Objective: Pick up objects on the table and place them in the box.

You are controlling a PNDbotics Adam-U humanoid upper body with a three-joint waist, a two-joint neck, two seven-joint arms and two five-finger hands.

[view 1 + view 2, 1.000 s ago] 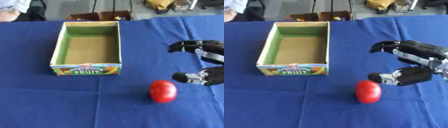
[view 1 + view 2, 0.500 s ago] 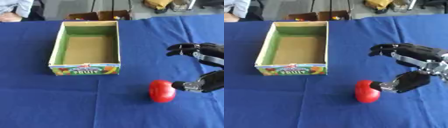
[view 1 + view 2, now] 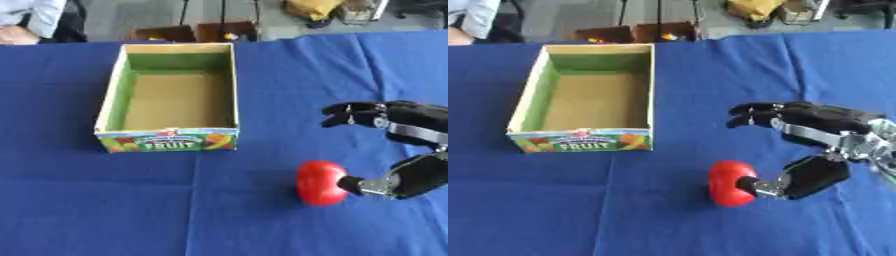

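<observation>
A red round fruit [image 3: 730, 183] lies on the blue tablecloth, in front and to the right of the box. My right hand [image 3: 826, 131] comes in from the right, spread wide beside it. The thumb tip [image 3: 753, 185] hovers above the fruit's right side, while the fingers [image 3: 754, 113] curve in the air above and behind it, apart from it. The open cardboard box [image 3: 171, 141] with a "FRUIT" label and green inner walls stands upper left; I see nothing inside. My left hand shows in neither view.
The blue table [image 3: 105, 210] stretches around the box and fruit. Chairs and clutter stand beyond the far edge. A person's sleeve and hand [image 3: 22, 30] rest at the far left corner, away from the task's things.
My right hand has dropped lower and shifted left toward the fruit; the thumb, which was apart from the fruit a second ago, now hovers above its right side. The fruit and box stay put.
</observation>
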